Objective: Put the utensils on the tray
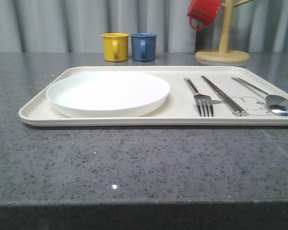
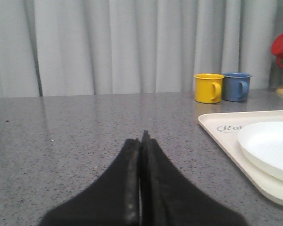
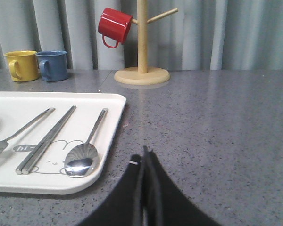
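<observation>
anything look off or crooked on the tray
Nothing stands out. The plate, fork, chopsticks and spoon all lie flat on the tray, utensils roughly parallel; nothing is spilled or damaged.

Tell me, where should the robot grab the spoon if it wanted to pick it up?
Probably on the handle of the spoon, coming straight down from above. The spoon lies flat on the tray, so the thin straight handle fits between the fingers, while the wide shell-shaped bowl would slip. The chopsticks lie apart from it, leaving room.
</observation>
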`<state>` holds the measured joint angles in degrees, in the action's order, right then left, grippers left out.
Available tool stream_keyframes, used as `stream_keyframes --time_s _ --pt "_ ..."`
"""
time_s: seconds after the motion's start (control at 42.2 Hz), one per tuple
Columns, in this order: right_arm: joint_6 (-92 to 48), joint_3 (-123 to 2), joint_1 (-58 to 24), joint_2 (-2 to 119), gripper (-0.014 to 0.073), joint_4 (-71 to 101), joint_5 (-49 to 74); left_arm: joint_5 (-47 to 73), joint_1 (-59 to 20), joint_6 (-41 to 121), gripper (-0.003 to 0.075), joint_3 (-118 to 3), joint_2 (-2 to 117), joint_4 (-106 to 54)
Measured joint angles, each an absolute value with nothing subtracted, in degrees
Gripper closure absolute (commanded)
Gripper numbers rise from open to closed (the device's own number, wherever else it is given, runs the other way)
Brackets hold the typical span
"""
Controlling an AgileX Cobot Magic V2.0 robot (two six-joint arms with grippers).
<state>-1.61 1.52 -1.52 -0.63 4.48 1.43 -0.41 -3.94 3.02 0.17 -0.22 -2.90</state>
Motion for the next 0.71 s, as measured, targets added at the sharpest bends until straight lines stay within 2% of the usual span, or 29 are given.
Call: stream_keyframes --time_s 0.71 --pt "-1.6 1.5 -1.5 -0.6 0.0707 4.5 1.4 -0.4 -2.4 3.0 0.0741 0.2 -0.2 -2.9"
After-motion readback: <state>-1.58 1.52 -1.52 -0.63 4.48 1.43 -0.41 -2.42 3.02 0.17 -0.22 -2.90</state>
